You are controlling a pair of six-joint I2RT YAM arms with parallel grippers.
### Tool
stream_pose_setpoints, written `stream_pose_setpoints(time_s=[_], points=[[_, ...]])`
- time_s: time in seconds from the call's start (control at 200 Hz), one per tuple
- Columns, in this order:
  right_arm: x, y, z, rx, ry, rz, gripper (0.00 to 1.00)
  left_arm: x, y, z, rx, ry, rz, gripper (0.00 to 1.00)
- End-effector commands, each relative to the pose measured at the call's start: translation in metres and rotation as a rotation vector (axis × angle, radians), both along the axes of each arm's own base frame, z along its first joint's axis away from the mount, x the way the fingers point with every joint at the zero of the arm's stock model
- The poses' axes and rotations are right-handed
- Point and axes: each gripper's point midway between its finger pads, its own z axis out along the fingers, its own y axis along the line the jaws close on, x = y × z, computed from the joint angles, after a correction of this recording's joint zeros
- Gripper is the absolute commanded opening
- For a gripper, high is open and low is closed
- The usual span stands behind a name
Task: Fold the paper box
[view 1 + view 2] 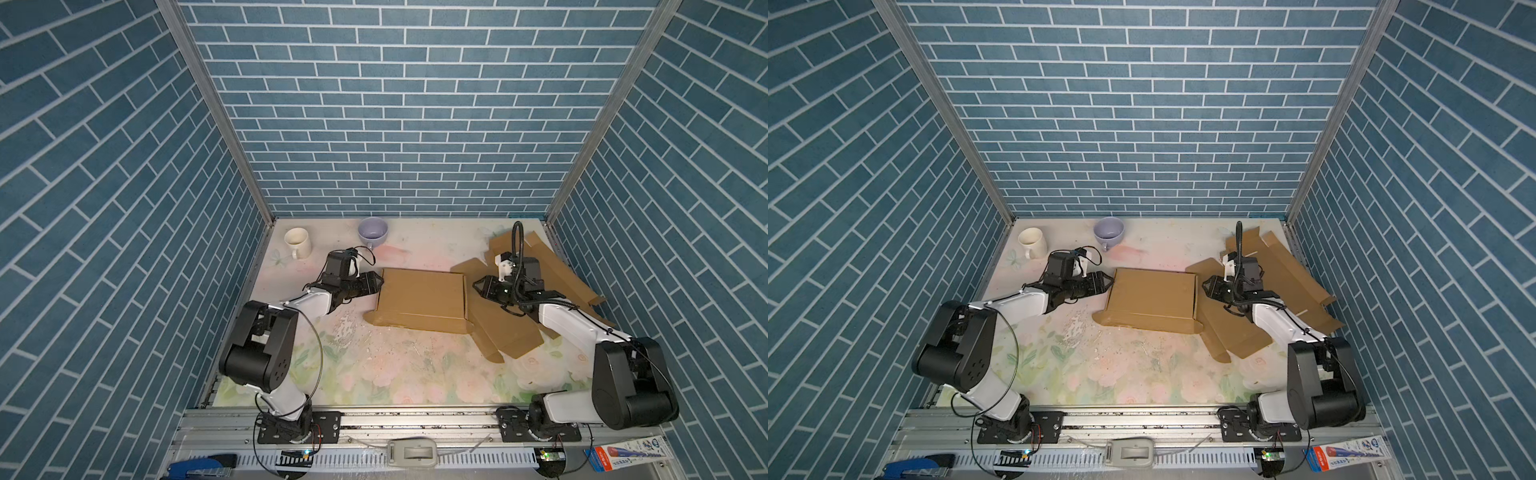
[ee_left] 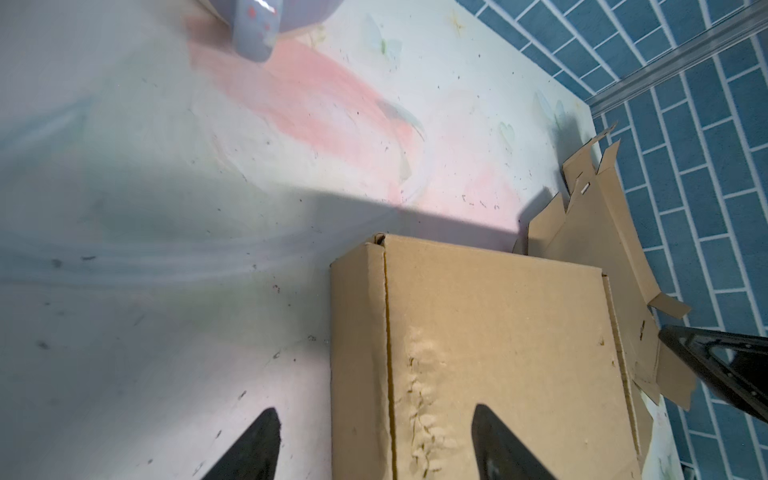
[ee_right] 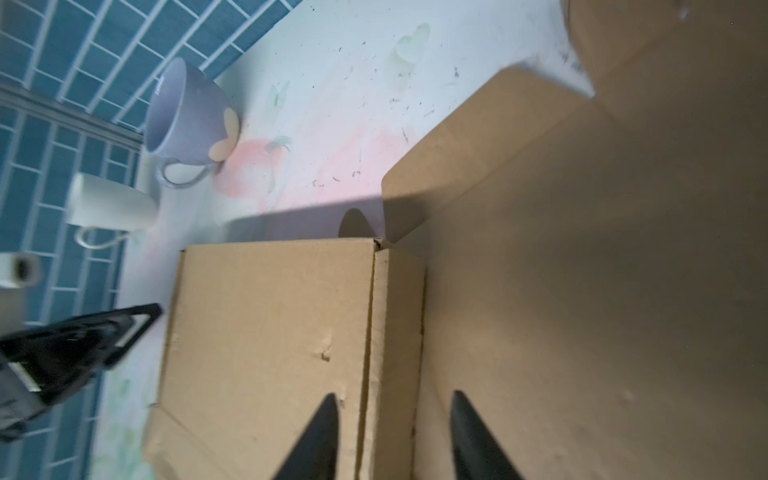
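The left gripper (image 1: pixel 379 282) stands with its jaws well spread and nothing between them but air. It straddles the left edge of the shallow brown cardboard box (image 1: pixel 422 299), with one black finger (image 2: pixel 498 444) over the lid and its mate over bare table. The right gripper (image 1: pixel 478 286) is parted less widely, also empty, and straddles the box's right edge. Its finger (image 3: pixel 320 436) hangs above the lid.

The box lies between them, lid down, and looks nearly closed. A small brown flap (image 1: pixel 372 319) juts out at its near left corner.

I'd judge the box light and hollow. The panels should be stiff but weak at the creases, and the crumpled dent (image 2: pixel 424 374) in the lid by the left edge shows how easily it crushes. On the smooth floral table (image 1: pixel 374 374) it would likely skid if pushed from one side only. Pressing both side walls at once, or pinching a wall edge, seems the safest hold.

The flat brown cardboard sheets (image 1: pixel 507 332) to the right of the box lie under the right arm and touch the box's right side. They could snag or slide along with it. Beyond the box to the left, well apart, stand a cream ceramic mug (image 1: pixel 297 242) and a lilac ceramic cup (image 1: pixel 372 232), both clear of the work.
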Motion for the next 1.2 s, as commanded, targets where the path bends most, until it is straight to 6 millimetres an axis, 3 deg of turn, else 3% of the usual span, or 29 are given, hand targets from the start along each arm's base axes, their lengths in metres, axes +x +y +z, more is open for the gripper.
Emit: stream_pose_setpoints(time_s=[0.0,0.16,0.515,0.75,0.905,1.195], points=[[-0.011,0.019,-0.014,0.177,0.111,0.051,0.67,0.007,-0.011,0.001,-0.079,0.017,-0.013,0.75],[-0.008,0.027,-0.037,0.230,0.180,0.058,0.74,0.008,-0.012,-0.013,-0.091,0.048,-0.006,0.71],[-0.007,0.055,-0.056,0.308,0.244,0.110,0.74,-0.004,0.002,-0.050,-0.102,0.141,0.042,0.57],[-0.007,0.085,-0.050,0.357,0.237,0.165,0.68,-0.012,0.013,-0.071,-0.119,0.195,0.081,0.54],[-0.001,0.087,-0.029,0.408,0.213,0.140,0.55,-0.010,0.014,-0.059,-0.143,0.174,0.085,0.56],[-0.002,0.084,-0.002,0.454,0.278,0.070,0.43,-0.004,0.032,0.013,-0.219,0.039,0.140,0.68]])
